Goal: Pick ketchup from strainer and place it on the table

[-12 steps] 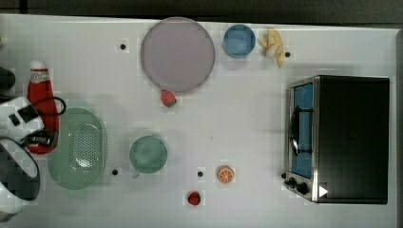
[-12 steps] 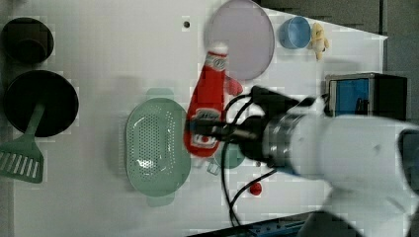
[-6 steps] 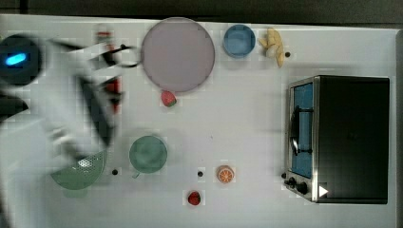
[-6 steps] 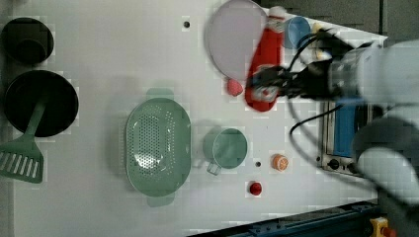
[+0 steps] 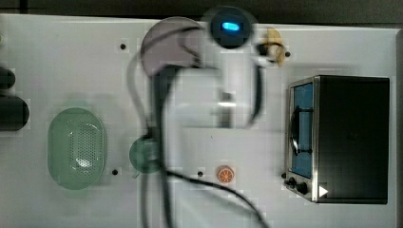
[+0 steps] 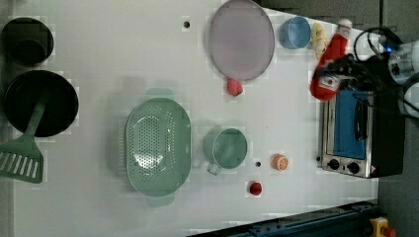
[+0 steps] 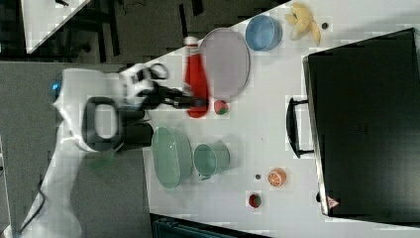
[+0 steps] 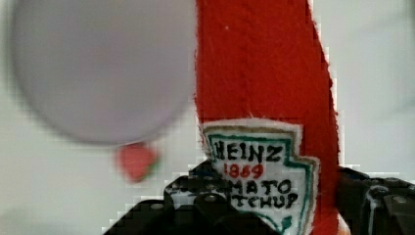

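My gripper [image 8: 284, 208] is shut on the ketchup [image 8: 264, 73], a red bottle with a white and dark label, and its black fingers [image 8: 195, 203] press the label end. The left view has the ketchup [image 6: 332, 52] in the air, cap up, by the oven's top corner, with the gripper [image 6: 336, 79] at its base. In the right view the ketchup [image 7: 194, 74] hangs beside the lilac plate, gripper [image 7: 195, 103] reaching in from its left. The pale green strainer [image 6: 158, 143] [image 5: 76, 147] [image 7: 171, 156] lies empty on the white table [image 6: 99, 74]. My arm [image 5: 230, 28] blurs across the top view.
A lilac plate [image 6: 241, 39], blue bowl [image 6: 295, 32] and banana [image 6: 318, 37] line the far edge. The toaster oven [image 6: 356, 133] stands at the left view's right. A green cup [image 6: 226, 148], strawberries [image 6: 234, 87] [image 6: 255, 188], an orange slice [image 6: 279, 162], black pots [image 6: 39, 101] and a spatula [image 6: 20, 158] are also here.
The ketchup has travelled in my gripper from beside the strainer, past the plate, to the toaster oven's corner in the left view. The arm swept rightward across the top view.
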Tool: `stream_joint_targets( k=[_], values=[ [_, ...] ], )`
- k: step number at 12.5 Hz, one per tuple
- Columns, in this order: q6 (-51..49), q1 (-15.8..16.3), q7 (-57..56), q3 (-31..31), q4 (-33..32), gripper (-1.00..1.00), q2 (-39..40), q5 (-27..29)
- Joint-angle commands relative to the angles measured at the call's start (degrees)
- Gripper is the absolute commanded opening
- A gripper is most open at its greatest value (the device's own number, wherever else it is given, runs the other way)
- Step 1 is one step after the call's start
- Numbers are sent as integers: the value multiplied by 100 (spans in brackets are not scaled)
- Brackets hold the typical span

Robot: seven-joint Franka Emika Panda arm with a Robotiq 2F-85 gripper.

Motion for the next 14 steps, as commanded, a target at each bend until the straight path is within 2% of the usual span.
stream_joint_targets(
  k=[1,4,7,10,11,14],
  values=[
    [57,-39,-935,-297,-395,21,-147,-20],
    [716,-42,-933,-463,-1167,21,-146,-17],
    [1542,-34,-879,-371,-1920,21,-114,-11],
    [2197,-13,-796,-211,-2359,21,33,-11],
    [2340,-4,-791,-172,-2408,27,130,-11],
    [2455,1,-791,-102,-2393,91,233,-11]
  ],
)
